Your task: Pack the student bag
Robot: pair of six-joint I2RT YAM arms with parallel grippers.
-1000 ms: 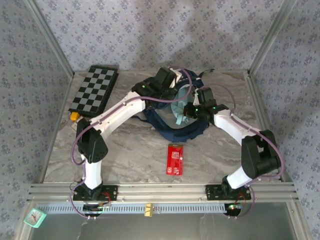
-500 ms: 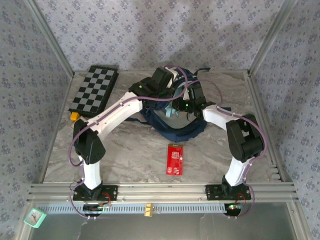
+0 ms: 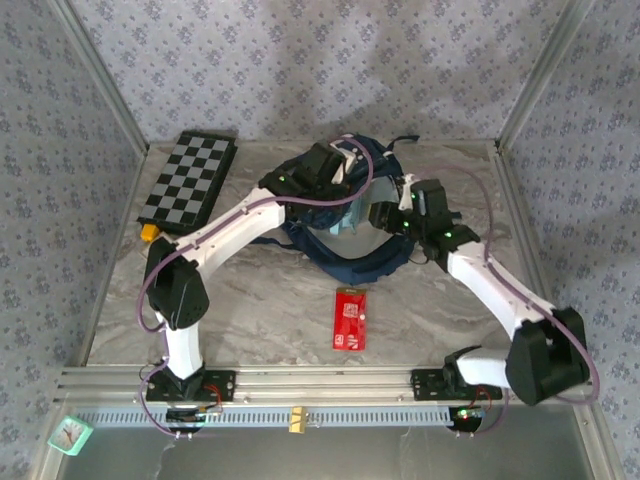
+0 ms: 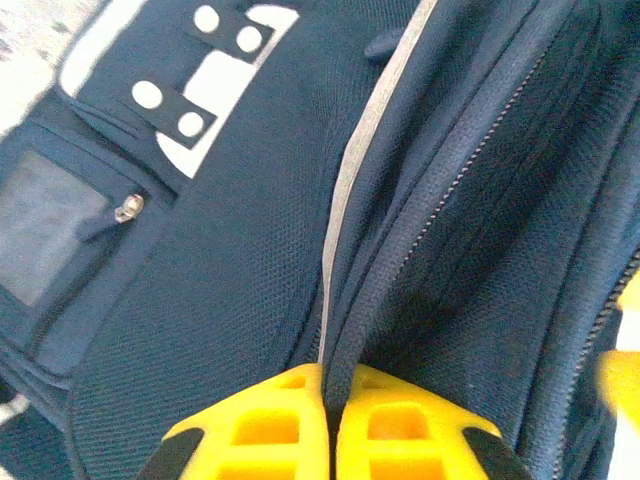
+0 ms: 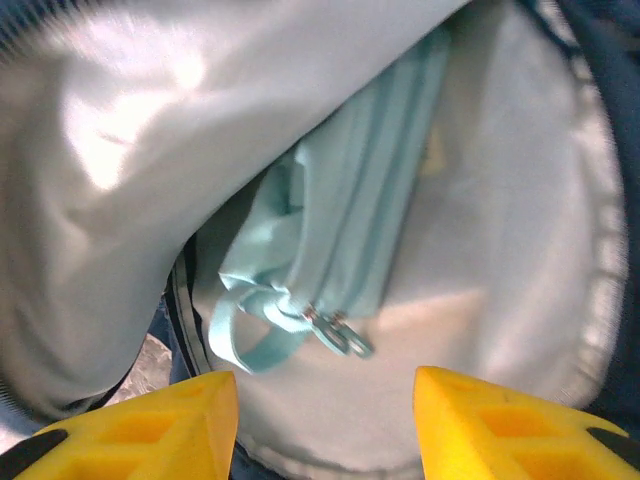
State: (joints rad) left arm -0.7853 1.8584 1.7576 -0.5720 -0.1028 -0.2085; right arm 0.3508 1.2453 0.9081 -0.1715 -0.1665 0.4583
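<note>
Navy student bag (image 3: 352,263) at mid-rear worktop (image 3: 250,300), rim pinched tight in the left pincer (image 4: 327,420), mouth facing the right pincer (image 5: 325,400), which gapes wide just before the teal pouch (image 5: 345,235) lying inside.

The bench (image 3: 250,300) is a grey marbled slab with patterned walls on three sides. A chessboard (image 3: 190,180) lies flat at its far left, angled along the left wall, with a small yellow thing (image 3: 149,233) just beside its near corner. The bag (image 3: 350,265) sits at the far middle. A flat red pack (image 3: 349,319) lies nearer, in front of the bag and apart from it.
</note>
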